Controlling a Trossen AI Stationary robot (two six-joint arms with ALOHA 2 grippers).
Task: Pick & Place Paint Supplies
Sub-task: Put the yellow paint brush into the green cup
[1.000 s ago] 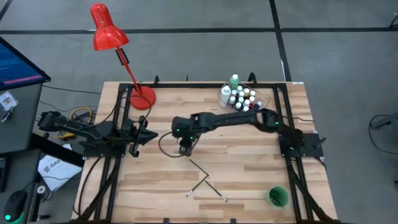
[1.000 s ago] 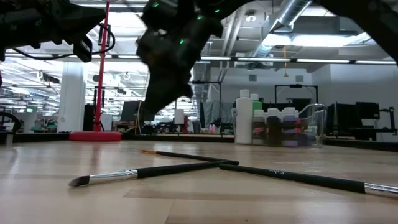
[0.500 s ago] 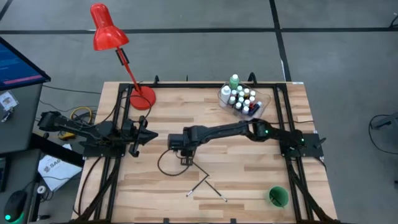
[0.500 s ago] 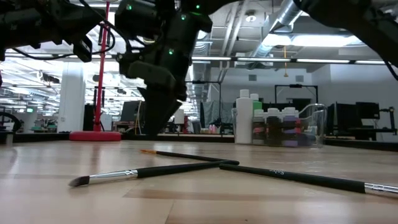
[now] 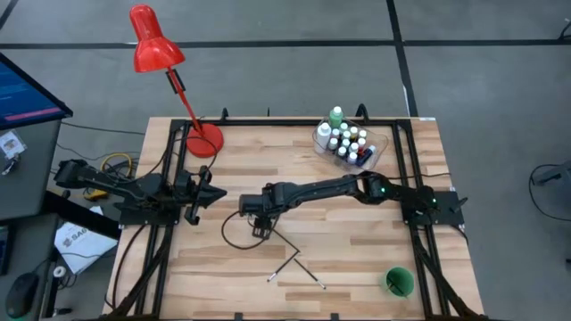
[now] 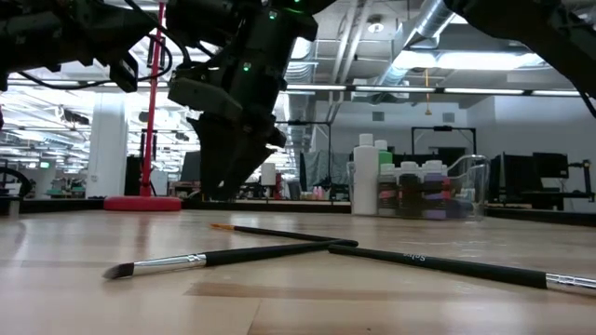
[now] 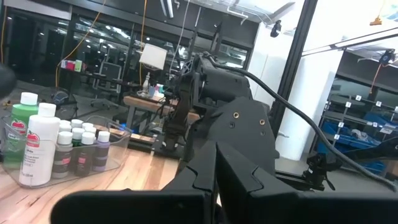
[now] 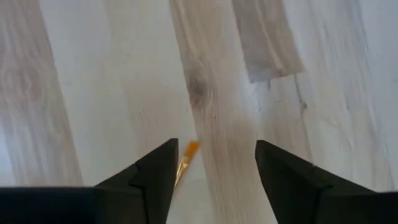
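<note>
We have the right gripper (image 5: 259, 226) reached out to the middle of the table (image 5: 375, 259), fingers spread wide and empty, with the orange tip of a paintbrush (image 8: 190, 149) lying between them in the wrist view; it hangs just above the wood, not yet touching.

Three paintbrushes (image 5: 296, 259) lie crossed on the table toward its front edge, just in front of that gripper; in the low view they lie flat, handles overlapping (image 6: 279, 249).

We judge the brushes light, thin, stiff and a bit slick; flat on the wood they leave little to get under, so hold should come at mid-handle, clear of the crossing and off the bristles; a pinch at the tip would likely skid or flick it.

Small bottles (image 5: 343, 141) sit packed in a clear tub (image 5: 379, 144) at the back right corner; green cup (image 5: 398, 282) near the front right corner.

Left gripper (image 5: 203, 192) waits closed at the left edge; red lamp (image 5: 153, 40) at back left.

Plenty of bare wood around the brushes; the path to the cup or the tub looks open.
</note>
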